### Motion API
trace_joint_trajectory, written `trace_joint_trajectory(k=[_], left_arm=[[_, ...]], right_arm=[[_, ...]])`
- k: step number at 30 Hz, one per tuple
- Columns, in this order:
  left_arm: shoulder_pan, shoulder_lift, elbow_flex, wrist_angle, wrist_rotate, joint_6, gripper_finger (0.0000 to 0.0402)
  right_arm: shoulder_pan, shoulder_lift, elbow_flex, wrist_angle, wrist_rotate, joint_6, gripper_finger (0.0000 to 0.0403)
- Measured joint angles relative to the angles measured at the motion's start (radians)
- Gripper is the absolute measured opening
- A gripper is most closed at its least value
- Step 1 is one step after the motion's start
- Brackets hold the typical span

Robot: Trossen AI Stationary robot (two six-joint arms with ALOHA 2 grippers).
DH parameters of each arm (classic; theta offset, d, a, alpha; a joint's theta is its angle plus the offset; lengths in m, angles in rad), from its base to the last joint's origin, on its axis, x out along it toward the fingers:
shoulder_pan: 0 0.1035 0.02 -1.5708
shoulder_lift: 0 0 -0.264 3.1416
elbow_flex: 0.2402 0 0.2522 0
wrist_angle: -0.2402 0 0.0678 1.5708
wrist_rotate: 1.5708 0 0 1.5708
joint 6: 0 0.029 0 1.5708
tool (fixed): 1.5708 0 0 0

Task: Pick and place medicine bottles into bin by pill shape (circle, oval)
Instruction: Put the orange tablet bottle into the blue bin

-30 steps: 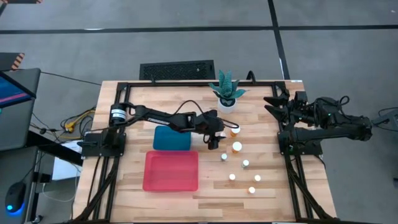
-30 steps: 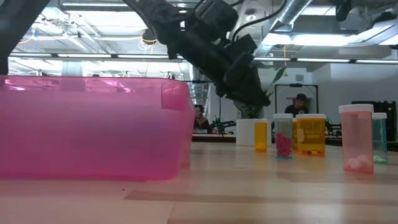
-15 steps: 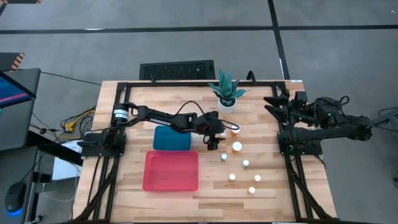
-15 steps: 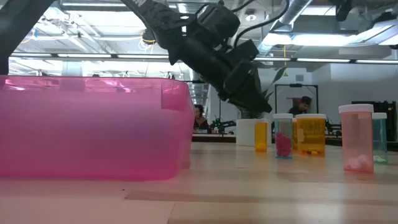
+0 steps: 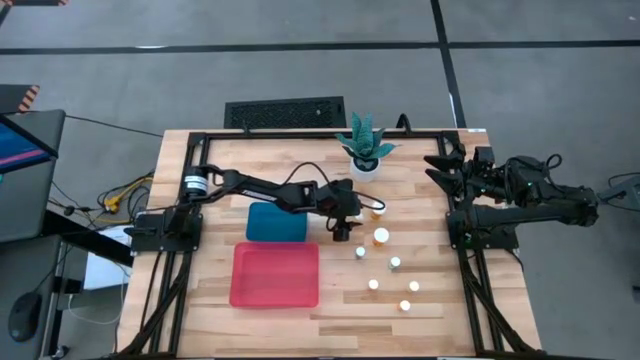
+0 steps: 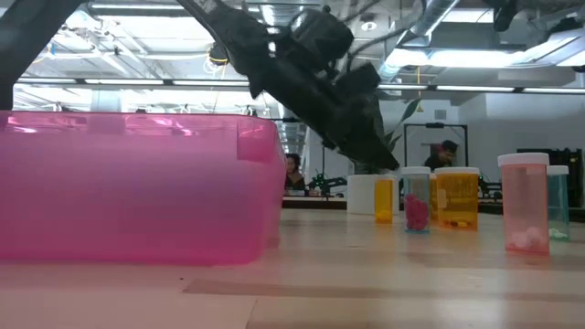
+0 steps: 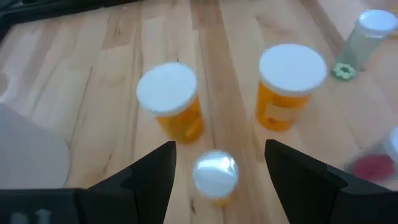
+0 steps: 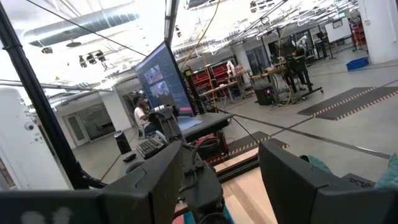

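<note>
Medicine bottle (image 7: 214, 177), small and white-capped, is positioned upright on the worktop (image 5: 440, 300) directly between the released left pincer (image 7: 217, 180) fingers; the left arm is nearer. The right pincer (image 5: 440, 168), also released, is parked well apart.

Translucent pink bin (image 5: 275, 274), blue bin (image 5: 276, 222), amber-orange medicine bottles (image 7: 171, 102) with white caps, green plant (image 5: 364, 139) in white pot, pale wood-plank table (image 5: 500, 300)
</note>
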Motion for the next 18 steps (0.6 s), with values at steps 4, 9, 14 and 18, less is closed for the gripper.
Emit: trace_joint_trajectory(k=[4,9,14,18], left_arm=[[-0.003,0.027,0.02,-0.022,-0.017,-0.016,0.0239],[-0.007,0.027,0.029,-0.037,-0.031,-0.015,0.0239],[-0.005,0.027,0.029,-0.036,-0.031,0.007,0.0223],[-0.006,0.027,0.029,-0.043,-0.01,0.007,0.0185]], right_arm=[[0.0,0.0,0.0,0.0,0.0,0.0,0.0223],[0.0,-0.005,0.001,-0.002,0.0,0.0,0.0223],[0.0,-0.007,0.001,0.0,0.0,0.0,0.0222],[0.0,-0.007,0.001,0.0,0.0,0.0,0.0222]])
